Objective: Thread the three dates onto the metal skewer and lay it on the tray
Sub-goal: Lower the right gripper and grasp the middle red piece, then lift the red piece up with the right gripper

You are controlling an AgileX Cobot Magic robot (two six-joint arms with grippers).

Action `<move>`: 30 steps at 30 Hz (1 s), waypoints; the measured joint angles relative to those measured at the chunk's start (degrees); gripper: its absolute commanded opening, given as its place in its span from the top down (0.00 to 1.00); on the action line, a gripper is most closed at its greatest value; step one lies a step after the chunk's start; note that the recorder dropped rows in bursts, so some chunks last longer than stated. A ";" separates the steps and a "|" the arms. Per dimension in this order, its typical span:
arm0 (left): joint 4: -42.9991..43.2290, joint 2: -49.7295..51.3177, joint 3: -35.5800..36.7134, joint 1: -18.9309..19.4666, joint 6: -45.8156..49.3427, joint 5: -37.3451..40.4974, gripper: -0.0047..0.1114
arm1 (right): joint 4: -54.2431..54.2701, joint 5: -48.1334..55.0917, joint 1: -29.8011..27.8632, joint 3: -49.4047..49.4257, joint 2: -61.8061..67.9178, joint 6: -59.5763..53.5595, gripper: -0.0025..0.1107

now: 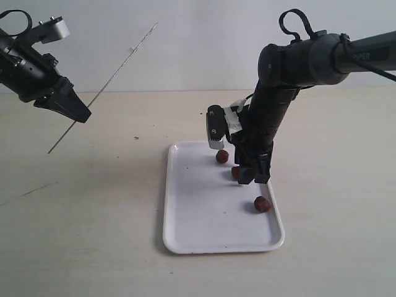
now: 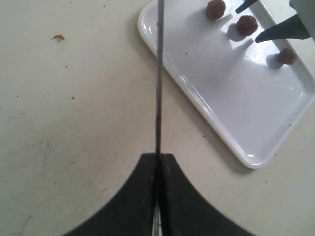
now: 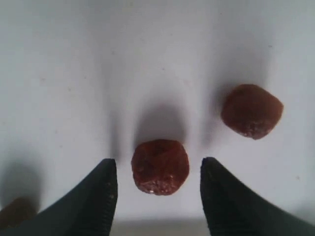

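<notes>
Nearest us, the tray [image 1: 204, 229] sits on the pale worktop [image 1: 86, 235]. At left we see the left gripper [image 1: 80, 115] pinching the metal skewer [image 1: 120, 67] aloft, slanted, free for threading. The three dates [image 1: 262, 204] trail from the tray's far edge down its right edge. The right gripper [image 1: 253, 177] straddles the middle one, jaws wide, likely to grasp it. A bare wall [image 1: 185, 43] stands behind.

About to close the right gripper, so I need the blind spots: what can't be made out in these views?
- Exterior view: middle date sits half behind the right gripper; contact unclear there.
- Right wrist view: third date is blurred and cut by the frame edge.
- Left wrist view: skewer tip is cut by the frame edge; its rear is hidden by the left gripper.
</notes>
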 measured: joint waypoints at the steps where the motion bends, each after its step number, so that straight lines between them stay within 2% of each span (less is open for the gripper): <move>1: 0.00 0.00 0.00 0.00 0.00 0.00 0.96 | -0.28 0.00 0.00 0.00 0.36 0.00 0.52; 18: -0.27 0.00 0.00 0.00 0.00 0.00 0.96 | -1.30 -1.39 1.00 0.00 1.10 1.29 0.53; 19: -0.36 0.00 0.00 0.00 0.00 0.00 0.96 | -1.30 -1.39 1.00 -0.10 1.10 1.39 0.53; 23: -0.36 0.00 0.00 0.00 0.00 0.00 0.96 | -1.78 -0.60 1.00 -0.11 1.10 1.71 0.71; 30: -0.36 0.00 0.00 0.00 0.00 -0.24 0.96 | -2.15 -0.49 1.00 -0.11 1.10 1.66 0.72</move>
